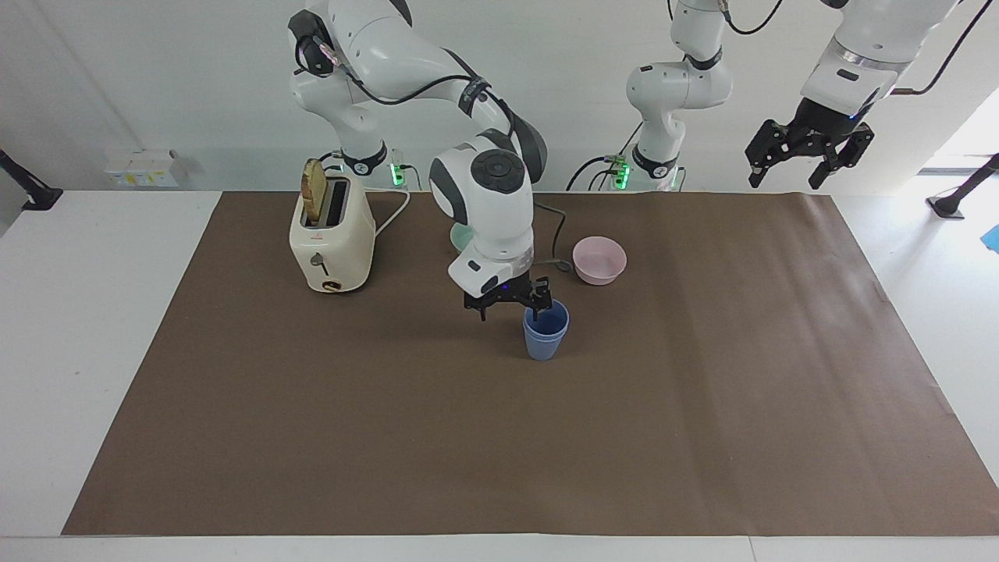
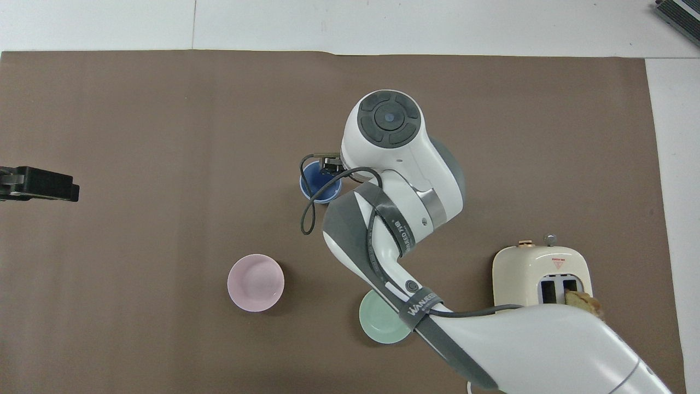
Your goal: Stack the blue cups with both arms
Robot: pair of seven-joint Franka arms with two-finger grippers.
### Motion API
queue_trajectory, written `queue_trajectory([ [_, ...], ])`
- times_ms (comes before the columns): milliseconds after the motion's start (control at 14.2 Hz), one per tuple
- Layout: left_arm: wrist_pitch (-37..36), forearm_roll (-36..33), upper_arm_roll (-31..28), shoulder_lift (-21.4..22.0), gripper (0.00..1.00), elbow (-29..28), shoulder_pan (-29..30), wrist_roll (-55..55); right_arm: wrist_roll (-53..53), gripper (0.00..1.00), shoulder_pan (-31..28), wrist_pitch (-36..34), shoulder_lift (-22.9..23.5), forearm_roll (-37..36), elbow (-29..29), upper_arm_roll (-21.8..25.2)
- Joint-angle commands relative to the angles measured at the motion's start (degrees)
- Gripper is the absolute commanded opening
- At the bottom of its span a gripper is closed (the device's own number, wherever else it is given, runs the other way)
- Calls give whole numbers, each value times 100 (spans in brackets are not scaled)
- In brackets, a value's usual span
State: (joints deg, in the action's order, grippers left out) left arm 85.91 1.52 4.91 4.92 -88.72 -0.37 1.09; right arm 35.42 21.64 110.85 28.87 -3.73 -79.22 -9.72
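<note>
The two blue cups point(image 1: 545, 334) stand nested, one inside the other, on the brown mat, farther from the robots than the pink bowl; they also show in the overhead view point(image 2: 319, 185). My right gripper point(image 1: 509, 306) is open and empty well above the mat beside the stack, toward the right arm's end. One of its fingertips point(image 1: 537, 311) is at the stack's rim. In the overhead view the wrist hides most of it and only one finger point(image 2: 330, 163) shows. My left gripper point(image 1: 808, 160) waits open, raised high over the left arm's end of the table point(image 2: 38, 184).
A pink bowl point(image 1: 599, 259) point(image 2: 255, 282) and a green bowl point(image 1: 462, 236) point(image 2: 380, 325) sit nearer the robots than the stack. A cream toaster point(image 1: 331, 238) point(image 2: 541, 273) with a toast slice point(image 1: 314, 191) stands toward the right arm's end. A black cable point(image 2: 306, 213) hangs by the stack.
</note>
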Motion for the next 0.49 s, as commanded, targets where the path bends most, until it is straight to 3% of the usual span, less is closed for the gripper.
queue_trajectory([
  [0, -75, 68, 45, 79, 100, -13, 99, -39, -473, 100, -343, -633, -442, -67, 126, -30],
  [421, -75, 68, 45, 79, 100, -14, 99, -39, -1754, 100, -1300, -1434, -1294, -32, 126, -30],
])
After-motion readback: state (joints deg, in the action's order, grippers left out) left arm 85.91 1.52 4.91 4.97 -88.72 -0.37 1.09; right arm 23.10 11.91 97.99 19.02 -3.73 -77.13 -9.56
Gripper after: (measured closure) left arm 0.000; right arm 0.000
